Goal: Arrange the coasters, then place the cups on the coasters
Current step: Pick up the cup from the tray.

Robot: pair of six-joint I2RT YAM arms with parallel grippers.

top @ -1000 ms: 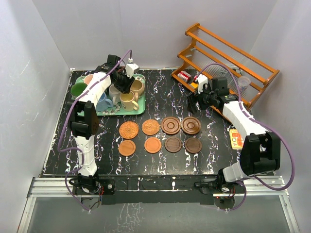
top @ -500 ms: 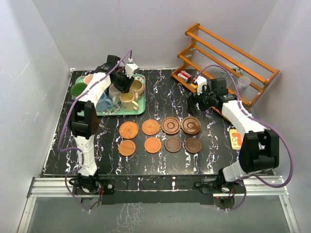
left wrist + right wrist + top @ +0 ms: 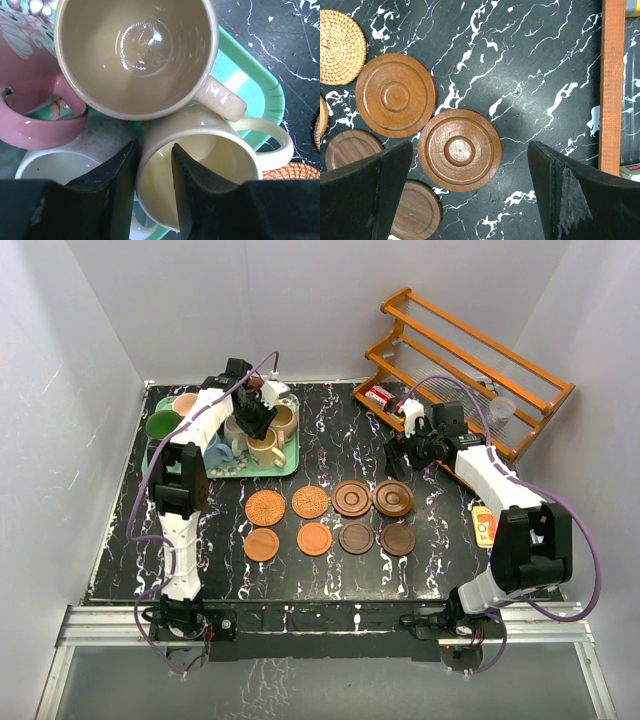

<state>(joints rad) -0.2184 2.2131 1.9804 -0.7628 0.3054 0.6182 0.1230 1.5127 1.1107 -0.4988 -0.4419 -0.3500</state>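
Eight coasters lie in two rows of four mid-table: woven ones [image 3: 265, 507], plain tan ones [image 3: 314, 538], ringed brown ones [image 3: 392, 498] and dark ones [image 3: 356, 537]. Several cups crowd a green tray [image 3: 290, 467] at the back left. My left gripper [image 3: 255, 420] [image 3: 154, 150] straddles the wall of the yellow-cream mug [image 3: 220, 150] [image 3: 264, 448], one finger inside, one outside, a slim gap showing at the inner finger. A tan mug and white mug [image 3: 55, 167] press against it. My right gripper [image 3: 400, 455] [image 3: 470, 147] hangs wide open above a ringed coaster [image 3: 460, 150].
A wooden rack [image 3: 470, 350] stands at the back right, its rail [image 3: 612, 85] close to my right fingers. It holds a small clear glass cup [image 3: 502, 408] and a red box [image 3: 378, 395]. An orange card [image 3: 486, 525] lies near the right table edge.
My left gripper moved down over the tray and its jaws narrowed around the yellow-cream mug's wall. My right gripper dipped a little, still wide open.
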